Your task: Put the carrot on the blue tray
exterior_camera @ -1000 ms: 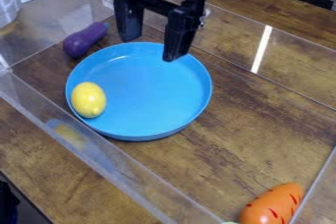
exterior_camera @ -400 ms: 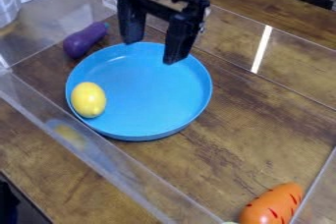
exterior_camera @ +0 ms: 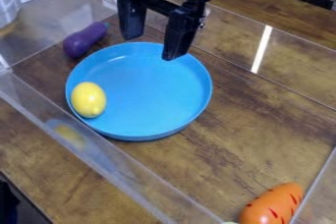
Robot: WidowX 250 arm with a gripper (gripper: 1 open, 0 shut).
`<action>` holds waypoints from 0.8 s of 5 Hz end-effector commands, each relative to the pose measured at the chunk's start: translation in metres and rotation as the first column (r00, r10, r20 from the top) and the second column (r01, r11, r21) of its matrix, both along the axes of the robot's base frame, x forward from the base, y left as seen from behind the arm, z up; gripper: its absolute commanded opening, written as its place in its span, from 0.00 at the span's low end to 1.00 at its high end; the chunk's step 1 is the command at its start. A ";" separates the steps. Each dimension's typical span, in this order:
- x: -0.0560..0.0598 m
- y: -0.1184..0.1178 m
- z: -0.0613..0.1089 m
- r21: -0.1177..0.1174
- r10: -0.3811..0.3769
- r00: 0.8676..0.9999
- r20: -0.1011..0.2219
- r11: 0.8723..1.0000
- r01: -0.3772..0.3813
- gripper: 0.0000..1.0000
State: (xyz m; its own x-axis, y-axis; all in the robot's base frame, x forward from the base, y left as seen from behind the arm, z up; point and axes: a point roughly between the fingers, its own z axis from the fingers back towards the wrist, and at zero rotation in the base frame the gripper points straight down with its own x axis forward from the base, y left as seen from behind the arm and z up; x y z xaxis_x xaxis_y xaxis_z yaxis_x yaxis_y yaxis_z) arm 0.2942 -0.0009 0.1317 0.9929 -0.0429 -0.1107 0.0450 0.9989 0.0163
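The orange carrot (exterior_camera: 273,206) lies on the wooden table at the bottom right, with dark grooves across it and its lower end cut off by the picture's edge. The round blue tray (exterior_camera: 168,110) sits left of centre, and a yellow lemon (exterior_camera: 86,99) rests on its left side. My black gripper (exterior_camera: 152,33) hangs pointing down over the tray's far rim, open, with nothing between its two fingers (exterior_camera: 178,39). It is far from the carrot.
A purple eggplant (exterior_camera: 85,39) lies on the table just beyond the tray at the upper left. A clear plastic wall (exterior_camera: 79,140) runs along the near left side and another stands at the back.
The gripper has hardly moved above the tray's far rim. Nothing else has moved.
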 end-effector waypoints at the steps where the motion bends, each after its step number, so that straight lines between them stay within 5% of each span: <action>1: 0.004 0.007 0.012 -0.002 0.026 0.999 0.047 1.000 -0.025 1.00; 4: 0.002 0.008 0.005 -0.010 0.038 0.999 0.027 0.999 -0.038 1.00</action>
State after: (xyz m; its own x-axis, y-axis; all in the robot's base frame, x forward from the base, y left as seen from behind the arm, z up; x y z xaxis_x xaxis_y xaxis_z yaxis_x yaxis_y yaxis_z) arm 0.2941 0.0048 0.1305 0.9940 -0.0126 -0.1089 0.0135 0.9999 0.0080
